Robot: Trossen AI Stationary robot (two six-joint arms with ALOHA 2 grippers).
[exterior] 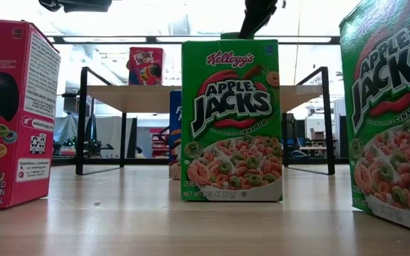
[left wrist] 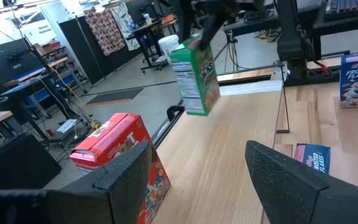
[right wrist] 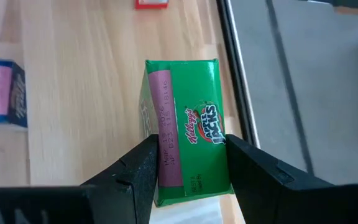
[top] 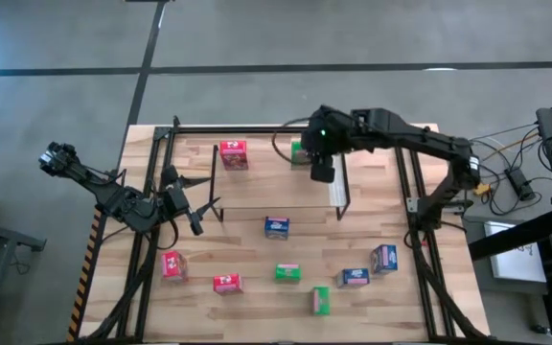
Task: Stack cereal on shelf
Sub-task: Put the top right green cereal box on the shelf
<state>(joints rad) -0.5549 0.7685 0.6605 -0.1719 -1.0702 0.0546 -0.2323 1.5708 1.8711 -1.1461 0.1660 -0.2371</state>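
Right gripper [right wrist: 188,168]: over the shelf's [top: 257,158] far right part, jaws clamped on a green box [right wrist: 185,127].
Green box: in the air above the shelf top.
Left gripper [top: 192,213]: at the table's [top: 257,287] left, jaws apart, holding nothing.
Red box [top: 234,154]: on the shelf, far left.
Other boxes: scattered on the near table.

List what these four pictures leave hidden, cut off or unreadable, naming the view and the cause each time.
- High view: the held green box is mostly covered by the right pincer.
- Low view: the blue box is largely hidden behind the middle green box; the red box and the right green box are cut by the edges.
- Right wrist view: the small print on the pink strip is too fine to read.
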